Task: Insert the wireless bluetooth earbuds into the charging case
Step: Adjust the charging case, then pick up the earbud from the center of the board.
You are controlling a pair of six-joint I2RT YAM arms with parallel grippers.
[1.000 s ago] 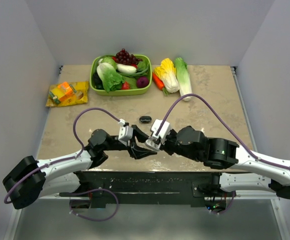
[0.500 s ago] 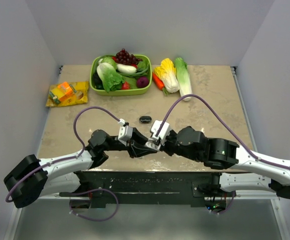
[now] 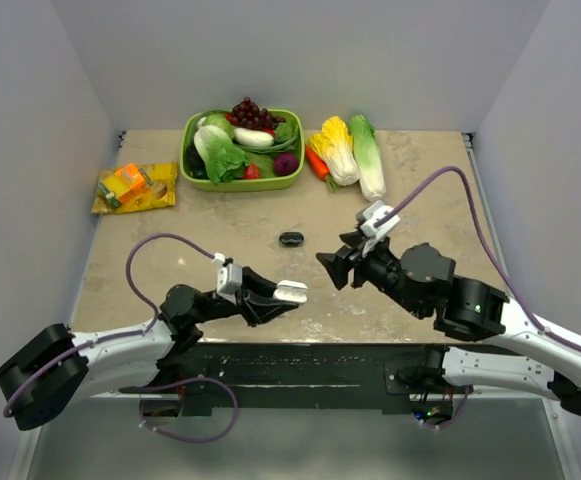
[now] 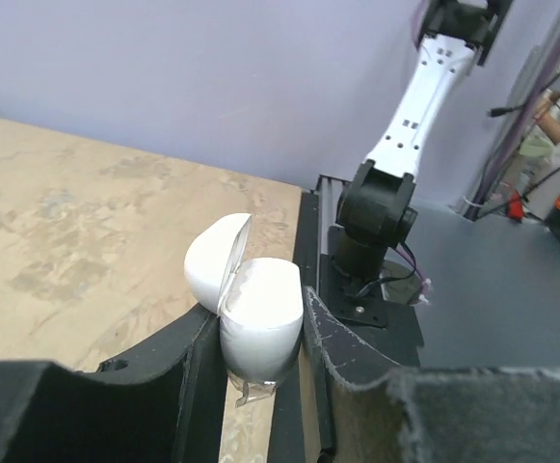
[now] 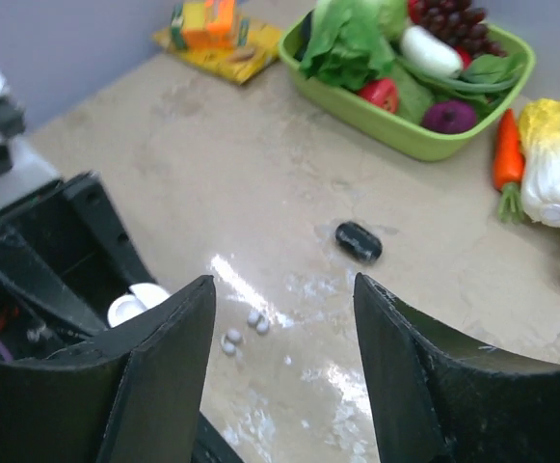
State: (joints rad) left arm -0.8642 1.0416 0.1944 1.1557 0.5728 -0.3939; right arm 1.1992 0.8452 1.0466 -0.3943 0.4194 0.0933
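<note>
1. From above, the left gripper near the desk's front edge is clamped on an open white charging case. The right gripper, a little right of the desk's middle, has its fingers spread with nothing between them. A small black case lies closed at the middle of the desk. A green basket of vegetables sits at the back edge with cabbages beside it. A yellow snack packet lies by the left edge.
2. At the left wrist, the white charging case is squeezed between the two dark fingers, lid hinged up, over the desk's front edge.
3. At the right wrist, the fingers stand wide apart and empty. Below the gap, tiny white earbuds lie close together on the bare desk, between the white charging case and the black case, touching neither. I can't make out any black earbuds.
</note>
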